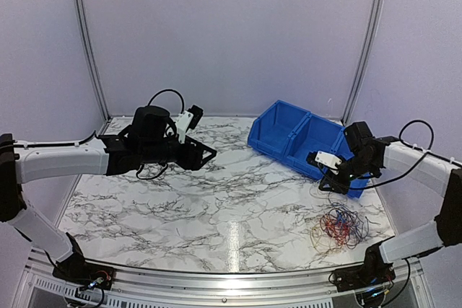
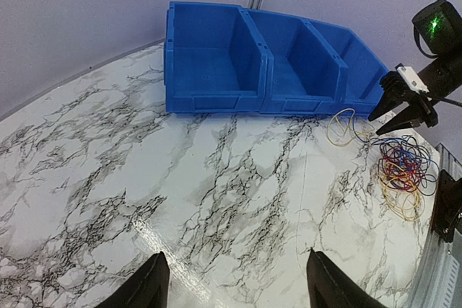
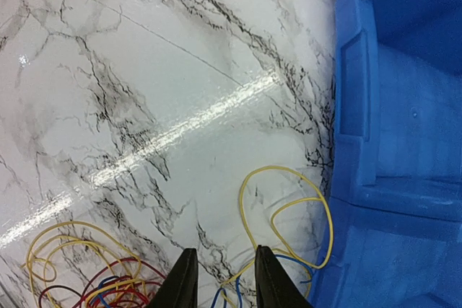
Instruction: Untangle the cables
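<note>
The cables (image 1: pixel 339 226) lie in one loose knot of red, blue and yellow strands at about 4 o'clock on the worktop (image 1: pixel 216 207). They are near its front right edge and just in front of the bins (image 1: pixel 296 138), which stand at 2 o'clock. One yellow loop (image 3: pixel 289 210) reaches out of the knot and lies flat just beside the nearest bin wall. I cannot tell whether it touches the wall.

The right tool (image 3: pixel 224 283) hangs low over the strands between that loop and the knot, its jaws a narrow gap apart. Yellow and blue strands run beneath the gap, but nothing looks pinched. The left tool (image 2: pixel 234 290) sits over the worktop at about 9 o'clock, well apart from the cables. Its jaws are wide and empty, and it points across at them.

As I judge it, the work is at an early step: choosing and taking one strand. No cable looks fully free of the knot, though the yellow loop is the likeliest candidate.

The next move calls for the right tool to come down on that yellow strand alone and close right up, since the wires are hair-fine. It would then draw the strand slowly toward 12 o'clock, away from the knot.

The blue strand beside it could be caught too, or the whole knot could drag along. So the left tool would probably have to cross to 4 o'clock and pin the knot.
</note>
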Robot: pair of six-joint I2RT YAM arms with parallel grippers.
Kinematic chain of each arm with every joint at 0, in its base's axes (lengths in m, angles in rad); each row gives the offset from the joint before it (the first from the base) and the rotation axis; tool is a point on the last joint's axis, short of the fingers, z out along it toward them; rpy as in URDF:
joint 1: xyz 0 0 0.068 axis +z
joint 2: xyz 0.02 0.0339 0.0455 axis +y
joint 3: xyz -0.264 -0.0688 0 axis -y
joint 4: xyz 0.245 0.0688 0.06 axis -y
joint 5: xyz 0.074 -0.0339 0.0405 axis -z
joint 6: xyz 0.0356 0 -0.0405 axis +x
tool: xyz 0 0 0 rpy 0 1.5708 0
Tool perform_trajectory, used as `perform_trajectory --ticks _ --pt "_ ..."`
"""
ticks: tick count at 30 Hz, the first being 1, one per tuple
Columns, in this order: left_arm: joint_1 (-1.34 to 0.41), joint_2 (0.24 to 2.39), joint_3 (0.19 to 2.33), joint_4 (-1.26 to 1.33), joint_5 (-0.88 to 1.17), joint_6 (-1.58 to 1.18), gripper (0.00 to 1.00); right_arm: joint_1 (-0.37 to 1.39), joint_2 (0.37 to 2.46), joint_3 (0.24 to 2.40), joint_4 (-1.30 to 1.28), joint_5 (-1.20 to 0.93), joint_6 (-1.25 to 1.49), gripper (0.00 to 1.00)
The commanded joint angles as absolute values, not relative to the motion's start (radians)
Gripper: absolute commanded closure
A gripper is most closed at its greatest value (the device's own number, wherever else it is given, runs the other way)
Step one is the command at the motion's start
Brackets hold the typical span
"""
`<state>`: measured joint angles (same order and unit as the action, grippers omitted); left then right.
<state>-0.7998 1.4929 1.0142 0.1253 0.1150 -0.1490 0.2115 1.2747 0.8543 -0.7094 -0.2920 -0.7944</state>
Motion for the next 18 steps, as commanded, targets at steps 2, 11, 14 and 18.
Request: perform_trajectory --ticks 2,11,14,18 --pt "-0.809 1.486 1.031 0.1 0.116 -0.144 0.32 0.218 1.334 0.867 -0.715 -0.24 -0.752 0.71" --pt "-0.814 1.479 1.032 0.088 0.105 -0.131 0.32 0.218 1.411 0.866 -0.639 -0.135 -0.67 0.68" --pt "-0.817 1.473 1.032 0.085 0.097 -0.123 0.32 0.218 1.436 0.874 -0.637 -0.134 -0.655 0.68" --pt "-0.819 1.466 1.029 0.084 0.094 -0.118 0.32 0.218 1.459 0.878 -0.63 -0.138 -0.644 0.66"
